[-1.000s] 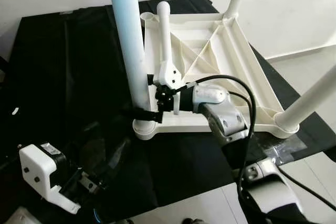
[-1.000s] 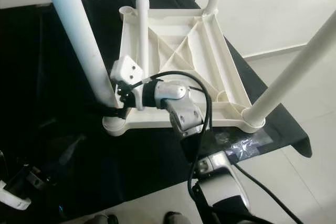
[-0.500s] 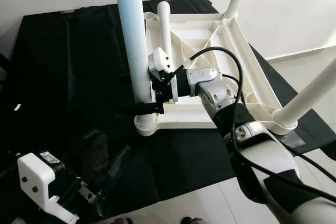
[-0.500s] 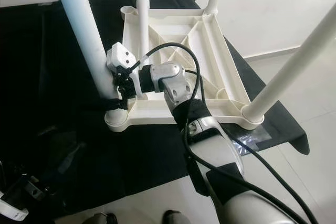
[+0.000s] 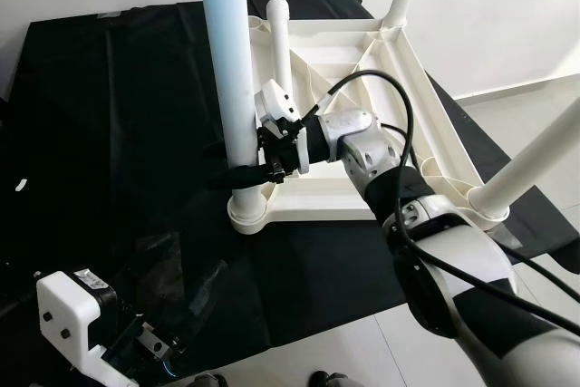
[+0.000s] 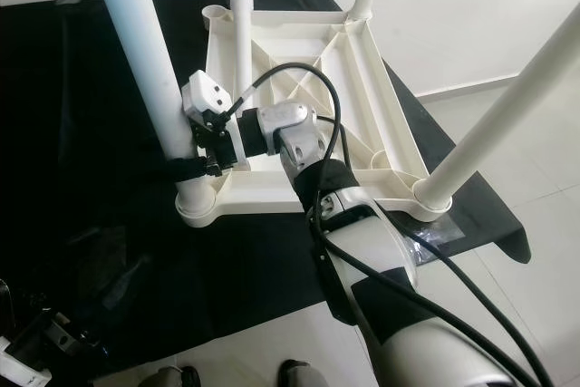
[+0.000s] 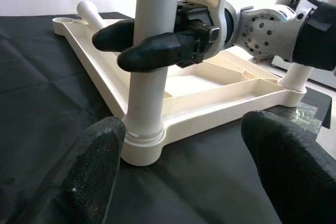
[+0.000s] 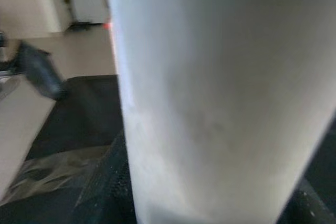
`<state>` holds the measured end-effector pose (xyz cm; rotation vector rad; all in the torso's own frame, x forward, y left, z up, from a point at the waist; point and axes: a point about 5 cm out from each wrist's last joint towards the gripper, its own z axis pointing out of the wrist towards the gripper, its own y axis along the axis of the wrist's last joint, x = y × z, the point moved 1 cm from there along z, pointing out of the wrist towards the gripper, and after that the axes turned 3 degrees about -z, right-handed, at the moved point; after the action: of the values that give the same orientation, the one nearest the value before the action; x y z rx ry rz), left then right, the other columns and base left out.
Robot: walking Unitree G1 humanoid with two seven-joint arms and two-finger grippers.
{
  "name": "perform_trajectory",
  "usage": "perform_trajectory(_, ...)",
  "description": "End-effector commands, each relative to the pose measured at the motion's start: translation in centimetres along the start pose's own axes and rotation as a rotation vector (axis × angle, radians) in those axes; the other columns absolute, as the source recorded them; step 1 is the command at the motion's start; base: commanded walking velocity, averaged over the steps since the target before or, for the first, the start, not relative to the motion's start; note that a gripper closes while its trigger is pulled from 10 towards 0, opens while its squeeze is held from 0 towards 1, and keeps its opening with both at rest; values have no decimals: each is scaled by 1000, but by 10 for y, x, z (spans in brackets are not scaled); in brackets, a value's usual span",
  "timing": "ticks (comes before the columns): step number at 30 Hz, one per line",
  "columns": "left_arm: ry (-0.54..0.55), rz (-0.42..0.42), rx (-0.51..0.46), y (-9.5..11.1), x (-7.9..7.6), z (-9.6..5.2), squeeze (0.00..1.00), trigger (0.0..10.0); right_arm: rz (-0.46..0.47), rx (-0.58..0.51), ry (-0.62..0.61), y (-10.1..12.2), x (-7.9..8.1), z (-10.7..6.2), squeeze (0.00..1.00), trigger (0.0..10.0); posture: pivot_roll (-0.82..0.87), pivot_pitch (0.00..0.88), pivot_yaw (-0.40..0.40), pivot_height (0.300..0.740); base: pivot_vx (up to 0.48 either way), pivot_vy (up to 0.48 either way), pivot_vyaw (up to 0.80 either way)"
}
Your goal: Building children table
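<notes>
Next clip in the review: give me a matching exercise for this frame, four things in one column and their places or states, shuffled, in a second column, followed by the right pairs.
Things:
1. right gripper
2. left gripper
3. loose leg
4. black sheet

Places or states:
A. lies flat inside the upturned table top
B. spread over the work table under the table top
C. jaws shut around the near-left leg, just above its socket
D. open, low, near the sheet's front edge

Pairs: 1-C, 2-D, 3-A, 4-B
</notes>
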<state>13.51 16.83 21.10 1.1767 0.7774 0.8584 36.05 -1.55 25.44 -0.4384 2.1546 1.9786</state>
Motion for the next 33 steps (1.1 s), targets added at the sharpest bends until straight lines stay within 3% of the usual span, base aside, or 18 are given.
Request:
perform_trajectory(1, -11, 0, 1, 0, -2, 0, 0, 10000, 57, 10, -320, -19, -1, 8, 0, 0, 115, 239, -73, 740, 0, 0, 0)
perform_trajectory(3, -11, 0, 1, 0, -2, 0, 0, 10000, 57, 10, -320, -19, -1, 8, 0, 0, 115, 239, -73, 740, 0, 0, 0)
perform_trajectory(4, -14, -1, 1, -1, -1, 0, 0, 10000, 107, 46, -591, -32, 2, 10, 0, 0, 112, 239, -70, 740, 0, 0, 0)
perform_trajectory(5, -24, -2, 0, -2, 0, 2, 0, 10000, 127, 89, -688, -45, 35, 23, 0, 0, 96, 234, -38, 740, 0, 0, 0)
perform_trajectory(6, -24, -2, 0, -2, 0, 2, 0, 10000, 127, 89, -688, -45, 35, 23, 0, 0, 96, 234, -38, 740, 0, 0, 0)
perform_trajectory(7, -31, -2, -1, -3, 1, 3, 0, 10000, 137, 102, -744, -47, 59, 29, 0, 0, 96, 234, -38, 740, 0, 0, 0)
perform_trajectory(8, -42, -6, -6, -3, 1, 6, 0, 10000, 130, 121, -750, -49, 70, 33, 0, 0, 87, 212, -26, 740, 0, 0, 0)
perform_trajectory(14, -66, 0, -31, -2, 3, 14, 0, 10000, 68, 123, -705, -51, 55, 36, 0, 0, 90, 192, -35, 740, 0, 0, 0)
perform_trajectory(19, -51, 13, -30, -2, 6, 12, 0, 10000, 58, 73, -649, -40, 55, 44, 0, 0, 95, 188, -41, 740, 0, 0, 0)
perform_trajectory(20, -49, 16, -31, -1, 7, 12, 0, 10000, 60, 29, -608, -29, 57, 47, 0, 10000, 99, 185, -42, 740, 0, 0, 0)
perform_trajectory(21, -49, 16, -31, -1, 7, 12, 0, 10000, 60, 29, -608, -29, 57, 47, 0, 10000, 99, 185, -42, 740, 0, 0, 0)
perform_trajectory(22, -50, 18, -31, -1, 7, 12, 0, 10000, 47, -1, -524, -20, 60, 49, 310, 10000, 97, 187, -40, 740, 0, 0, 0)
perform_trajectory(23, -51, 19, -32, -1, 7, 13, 0, 10000, 39, -14, -469, -13, 64, 51, 310, 10000, 97, 188, -41, 740, 0, 0, 0)
perform_trajectory(24, -52, 19, -33, -1, 7, 13, 0, 10000, 20, -28, -385, -8, 67, 50, 1000, 10000, 98, 190, -43, 740, 0, 0, 0)
perform_trajectory(26, -53, 19, -34, -1, 6, 13, 0, 10000, 7, -31, -337, -6, 69, 49, 1000, 10000, 99, 191, -43, 740, 0, 0, 0)
perform_trajectory(29, -54, 16, -32, -2, 5, 14, 0, 10000, -19, -41, -268, -5, 59, 41, 1000, 10000, 100, 194, -46, 740, 0, 0, 0)
perform_trajectory(31, -53, 14, -30, -2, 4, 13, 0, 10000, -49, -37, -236, -4, 37, 31, 1000, 10000, 109, 203, -53, 740, 0, 0, 0)
perform_trajectory(33, -52, 14, -28, -2, 3, 13, 0, 10000, -68, -35, -227, -2, 27, 26, 1000, 10000, 110, 204, -54, 740, 0, 0, 0)
